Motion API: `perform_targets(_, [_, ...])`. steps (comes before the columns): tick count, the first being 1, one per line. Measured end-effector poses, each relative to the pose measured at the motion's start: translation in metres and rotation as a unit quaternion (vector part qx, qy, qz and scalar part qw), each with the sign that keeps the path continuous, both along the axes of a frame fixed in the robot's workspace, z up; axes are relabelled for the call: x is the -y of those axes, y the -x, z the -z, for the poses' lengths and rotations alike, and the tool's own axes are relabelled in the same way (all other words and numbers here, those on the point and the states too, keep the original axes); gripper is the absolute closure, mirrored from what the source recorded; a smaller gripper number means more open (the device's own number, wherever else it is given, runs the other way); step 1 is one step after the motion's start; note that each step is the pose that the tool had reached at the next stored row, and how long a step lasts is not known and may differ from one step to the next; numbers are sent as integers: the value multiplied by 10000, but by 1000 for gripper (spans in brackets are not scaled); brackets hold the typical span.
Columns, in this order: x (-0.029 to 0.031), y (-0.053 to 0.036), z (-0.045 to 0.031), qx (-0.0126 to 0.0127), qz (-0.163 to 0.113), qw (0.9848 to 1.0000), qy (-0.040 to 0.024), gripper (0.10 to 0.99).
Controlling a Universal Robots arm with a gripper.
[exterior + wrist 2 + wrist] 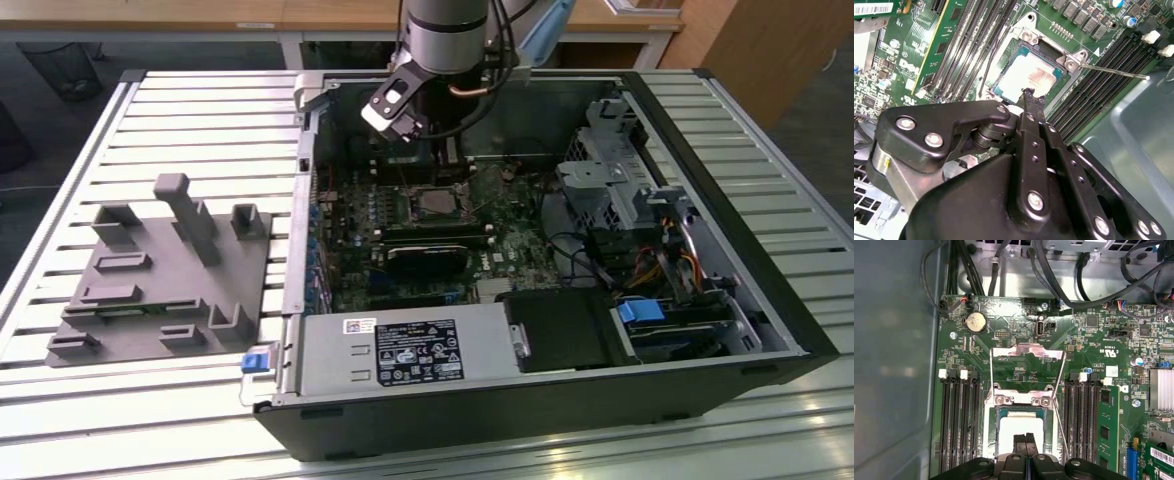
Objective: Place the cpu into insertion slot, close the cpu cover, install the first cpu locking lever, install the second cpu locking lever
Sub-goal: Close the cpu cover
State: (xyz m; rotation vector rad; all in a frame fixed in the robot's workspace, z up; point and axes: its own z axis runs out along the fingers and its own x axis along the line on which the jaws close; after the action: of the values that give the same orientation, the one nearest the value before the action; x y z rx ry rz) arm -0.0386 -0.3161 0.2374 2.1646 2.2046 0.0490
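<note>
My fingers [1025,439] are pressed together with nothing between them. The tips are poised over the near part of the cpu [1021,421]; contact cannot be confirmed. The cpu lies flat in the slot [1050,50], its near edge hidden behind my fingers. Beyond it the cover [1026,352] stands raised on its hinge, with board visible through its window. One lever [1114,71] juts free beside the slot. In the exterior view the arm [447,30] blocks the board's far end.

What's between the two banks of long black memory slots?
In the first wrist view: the square silver-rimmed insertion slot holding the silvery-grey square cpu, with the black gripper, jaws shut, over it.
</note>
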Motion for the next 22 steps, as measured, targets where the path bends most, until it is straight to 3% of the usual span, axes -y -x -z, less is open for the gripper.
perform_targets(22, [0, -1, -56, -2, 0, 10000, -1, 980])
